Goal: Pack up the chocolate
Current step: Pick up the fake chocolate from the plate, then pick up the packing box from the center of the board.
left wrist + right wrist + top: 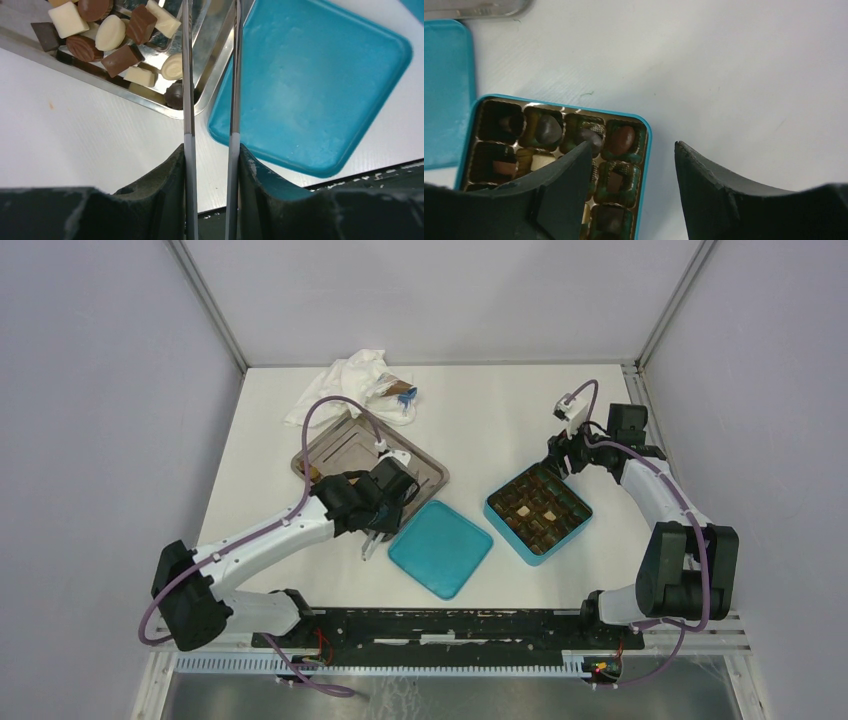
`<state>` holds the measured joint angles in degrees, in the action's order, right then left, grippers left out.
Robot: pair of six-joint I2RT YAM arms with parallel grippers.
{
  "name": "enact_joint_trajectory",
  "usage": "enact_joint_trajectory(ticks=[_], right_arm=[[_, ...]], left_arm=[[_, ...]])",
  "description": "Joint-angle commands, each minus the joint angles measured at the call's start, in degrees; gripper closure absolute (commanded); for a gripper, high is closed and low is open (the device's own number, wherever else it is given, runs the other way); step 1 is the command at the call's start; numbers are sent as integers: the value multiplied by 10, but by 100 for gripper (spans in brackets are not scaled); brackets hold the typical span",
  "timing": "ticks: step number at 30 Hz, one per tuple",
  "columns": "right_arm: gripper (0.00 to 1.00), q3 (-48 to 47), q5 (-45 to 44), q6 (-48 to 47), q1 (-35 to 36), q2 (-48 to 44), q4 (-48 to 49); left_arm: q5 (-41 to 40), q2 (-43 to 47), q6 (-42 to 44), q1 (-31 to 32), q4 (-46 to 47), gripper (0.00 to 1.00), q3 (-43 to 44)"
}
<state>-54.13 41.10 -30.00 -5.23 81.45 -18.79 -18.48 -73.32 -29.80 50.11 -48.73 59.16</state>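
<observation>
Left claw between tray and lid

Work surface: a white table, rectangular, with a matte top. Plain pale grey panels enclose it on three sides: back wall at 12 o'clock, left wall at 9 o'clock, right wall at 3 o'clock. Aluminium frame members run up the rear corners: left corner post at 11 o'clock, right corner post at 1 o'clock. A black mounting rail spans the table edge at 6 o'clock. Below it lie a white slotted strip and a brushed metal sheet. Lighting is even and diffuse, and shadows are soft.
</observation>
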Motion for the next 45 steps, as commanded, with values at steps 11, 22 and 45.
enact_joint_trajectory(ticks=[11, 22, 45], right_arm=[[41, -32, -141, -80, 14, 54, -56], [52, -39, -167, -90, 23, 91, -69], [100, 34, -126, -101, 31, -71, 36]], left_arm=[[84, 65, -11, 18, 104, 98, 0], [134, 57, -16, 48, 164, 98, 0], [101, 32, 21, 185, 348, 98, -24]])
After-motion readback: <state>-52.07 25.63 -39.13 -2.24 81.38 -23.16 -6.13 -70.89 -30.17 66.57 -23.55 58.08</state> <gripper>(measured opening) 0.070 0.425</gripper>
